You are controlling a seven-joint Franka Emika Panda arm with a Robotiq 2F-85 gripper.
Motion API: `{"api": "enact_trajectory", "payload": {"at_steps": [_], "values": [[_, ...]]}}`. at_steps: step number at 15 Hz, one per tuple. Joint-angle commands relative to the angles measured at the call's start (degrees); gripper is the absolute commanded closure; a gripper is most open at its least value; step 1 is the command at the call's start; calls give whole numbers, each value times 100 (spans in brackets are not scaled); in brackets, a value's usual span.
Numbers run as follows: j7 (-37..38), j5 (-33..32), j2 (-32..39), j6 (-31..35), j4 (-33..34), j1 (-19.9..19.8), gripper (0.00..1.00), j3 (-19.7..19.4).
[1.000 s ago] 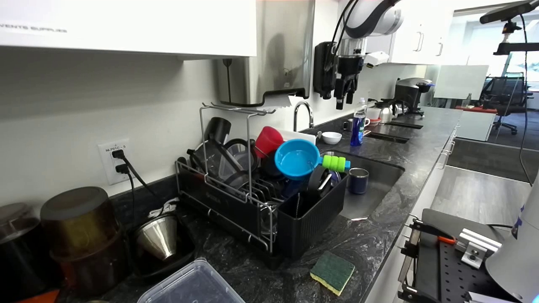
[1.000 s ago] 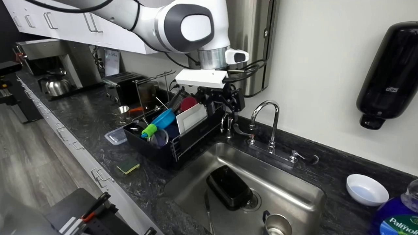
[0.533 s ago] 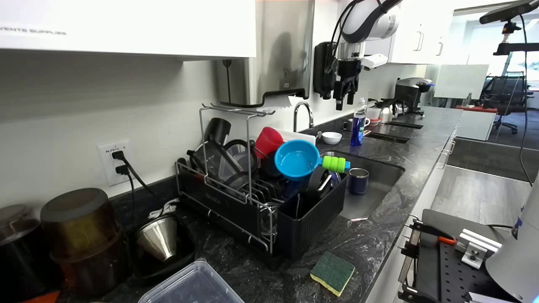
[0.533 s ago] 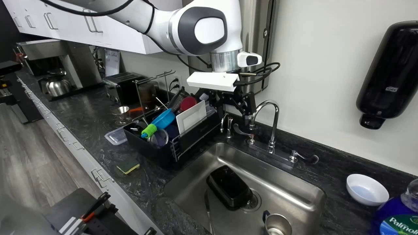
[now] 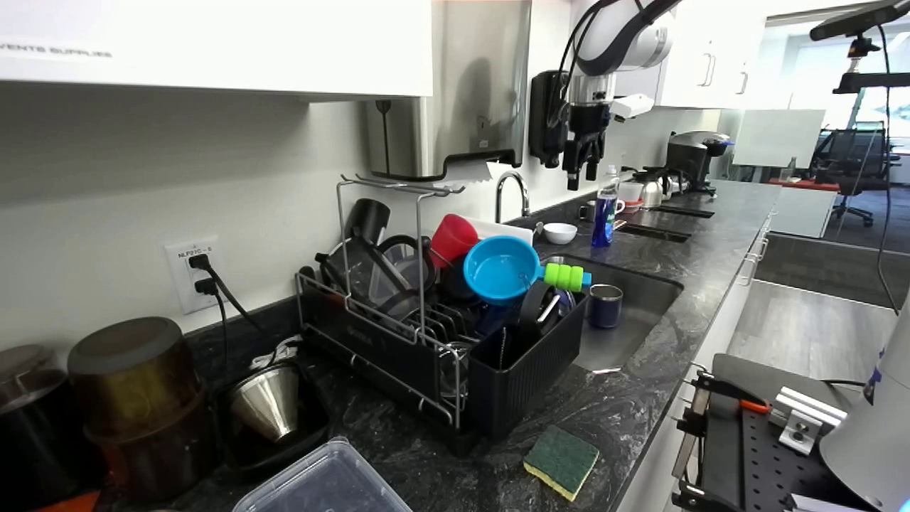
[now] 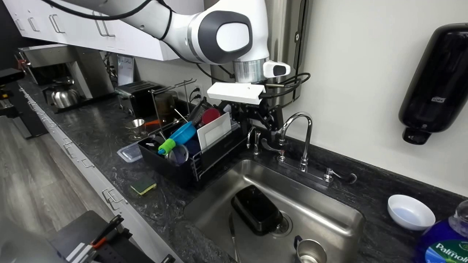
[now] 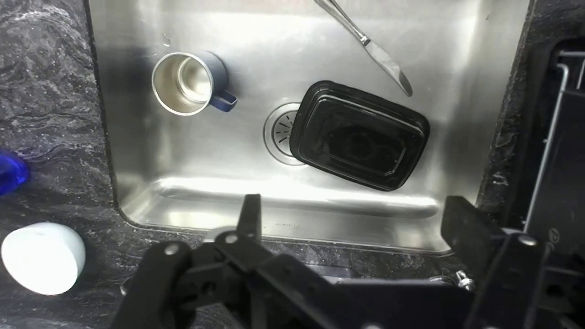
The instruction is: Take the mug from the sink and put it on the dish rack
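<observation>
The dark blue mug with a silver inside stands upright in the steel sink in both exterior views [image 5: 606,310] [image 6: 310,252]. In the wrist view the mug [image 7: 189,84] is at the upper left, its handle pointing toward the drain. The sink [image 7: 219,146] [image 6: 310,204] also holds other items. The black dish rack [image 5: 522,384] [image 6: 164,168] is beside the sink, full of dishes; its edge [image 7: 560,160] shows at the right of the wrist view. My gripper [image 7: 352,198] [image 5: 582,179] [image 6: 258,132] is open and empty, high above the faucet side of the sink, well apart from the mug.
A black container [image 7: 358,135] and a knife [image 7: 384,59] lie in the sink. The faucet [image 6: 307,138] rises at the wall below the gripper. A white bowl [image 6: 411,212], a blue soap bottle [image 5: 604,213] and a sponge [image 5: 561,461] are on the counter. A paper towel dispenser [image 5: 476,92] hangs above.
The arm and open gripper have moved away from the dish rack toward the faucet and come slightly lower. The mug and the other objects have not moved.
</observation>
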Motion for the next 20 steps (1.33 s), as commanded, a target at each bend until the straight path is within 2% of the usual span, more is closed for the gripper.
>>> {"api": "enact_trajectory", "payload": {"at_steps": [1, 3, 9, 14, 20], "values": [[-177, 135, -119, -230, -135, -2, 0, 147], [-402, 297, -68, -348, -51, -10, 0, 165], [-1926, 912, 244, -652, 374, -270, 0, -141], [-3123, 1308, 834, -858, 1108, -673, 0, -372], [-4451, 1497, 1809, -1271, 2105, -1304, 0, -324]]}}
